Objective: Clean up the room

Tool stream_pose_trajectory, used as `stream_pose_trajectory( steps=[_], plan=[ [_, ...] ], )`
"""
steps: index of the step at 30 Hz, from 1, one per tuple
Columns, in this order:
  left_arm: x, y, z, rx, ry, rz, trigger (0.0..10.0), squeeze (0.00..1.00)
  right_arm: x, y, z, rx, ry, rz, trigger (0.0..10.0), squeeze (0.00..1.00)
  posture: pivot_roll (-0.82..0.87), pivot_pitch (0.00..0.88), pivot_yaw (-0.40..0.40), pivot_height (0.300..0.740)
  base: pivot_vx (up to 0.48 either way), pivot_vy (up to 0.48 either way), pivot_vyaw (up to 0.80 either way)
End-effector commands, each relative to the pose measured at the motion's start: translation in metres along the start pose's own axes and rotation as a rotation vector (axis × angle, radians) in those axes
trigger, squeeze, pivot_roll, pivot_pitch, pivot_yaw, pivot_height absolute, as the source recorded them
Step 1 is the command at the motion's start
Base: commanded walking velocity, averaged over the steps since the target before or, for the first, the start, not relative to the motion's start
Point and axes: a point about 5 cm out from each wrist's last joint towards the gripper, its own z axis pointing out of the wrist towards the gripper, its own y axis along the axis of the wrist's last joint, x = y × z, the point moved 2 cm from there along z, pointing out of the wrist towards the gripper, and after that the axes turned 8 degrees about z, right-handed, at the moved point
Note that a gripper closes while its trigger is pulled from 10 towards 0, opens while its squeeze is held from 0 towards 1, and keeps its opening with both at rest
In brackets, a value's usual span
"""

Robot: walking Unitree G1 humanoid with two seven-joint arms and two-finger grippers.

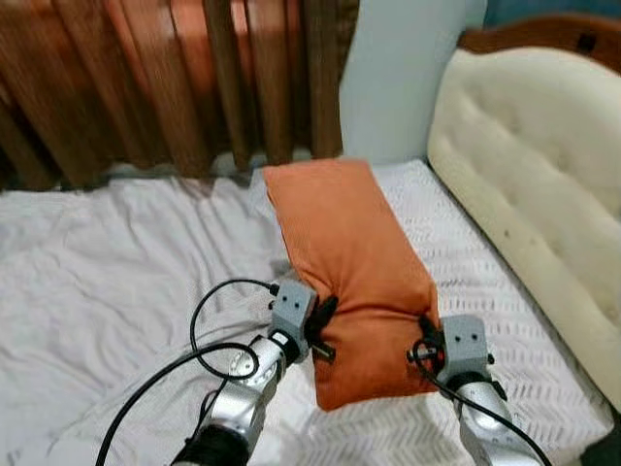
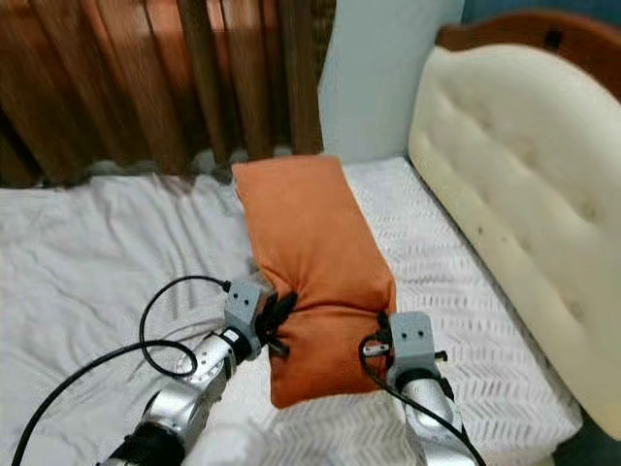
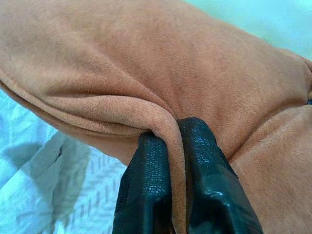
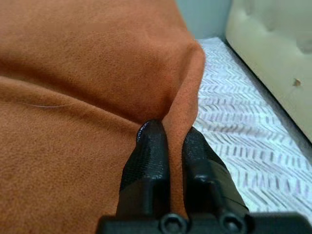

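Note:
An orange pillow (image 1: 347, 262) lies lengthwise on the white bed (image 1: 116, 282), its far end near the wall. My left gripper (image 1: 322, 320) is shut on the pillow's left edge near its front end; the black fingers (image 3: 146, 180) pinch a fold of the orange fabric (image 3: 161, 87). At the pillow's right front edge my right gripper (image 1: 425, 335) is also shut on it, with a ridge of the fabric (image 4: 97, 73) squeezed between its fingers (image 4: 148, 156). The front end of the pillow is lifted a little between the two grippers.
A cream tufted headboard (image 1: 543, 184) with a wooden frame runs along the right side of the bed. Brown curtains (image 1: 175, 78) hang behind the bed, next to a pale blue wall (image 1: 408, 68). Rumpled white sheet spreads to the left.

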Motion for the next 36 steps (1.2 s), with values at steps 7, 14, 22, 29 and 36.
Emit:
stream_pose_trajectory(
  steps=[7, 14, 22, 29, 36],
  plan=[
    [0.014, 0.008, -0.003, -0.040, 0.027, 0.037, 10.0, 0.00, 0.005, 0.012, 0.005, -0.050, 0.006, 0.009, 0.0, 0.00, -0.13, 0.000, 0.029, 0.740, 0.000, -0.202, 0.00],
    [0.014, 0.006, -0.004, -0.035, 0.005, 0.039, 10.0, 0.00, 0.005, 0.012, 0.005, -0.050, 0.007, 0.006, 0.0, 0.00, -0.13, 0.000, 0.027, 0.740, 0.000, -0.462, 0.00],
    [0.017, 0.003, -0.005, -0.017, -0.020, 0.054, 10.0, 0.00, 0.006, 0.012, 0.003, -0.054, 0.007, 0.002, 0.0, 0.00, -0.14, 0.000, 0.029, 0.740, 0.000, -0.458, 0.00],
    [0.023, 0.002, -0.004, -0.003, -0.003, 0.048, 10.0, 0.00, 0.007, 0.011, 0.003, -0.050, 0.008, -0.014, 0.0, 0.00, -0.14, 0.000, 0.031, 0.740, 0.000, -0.456, -0.46],
    [0.034, -0.002, -0.006, 0.030, 0.063, 0.093, 10.0, 0.00, 0.007, 0.011, 0.003, -0.048, 0.013, -0.019, 0.0, 0.00, -0.14, 0.000, 0.031, 0.740, 0.042, -0.117, 0.00]
  ],
)
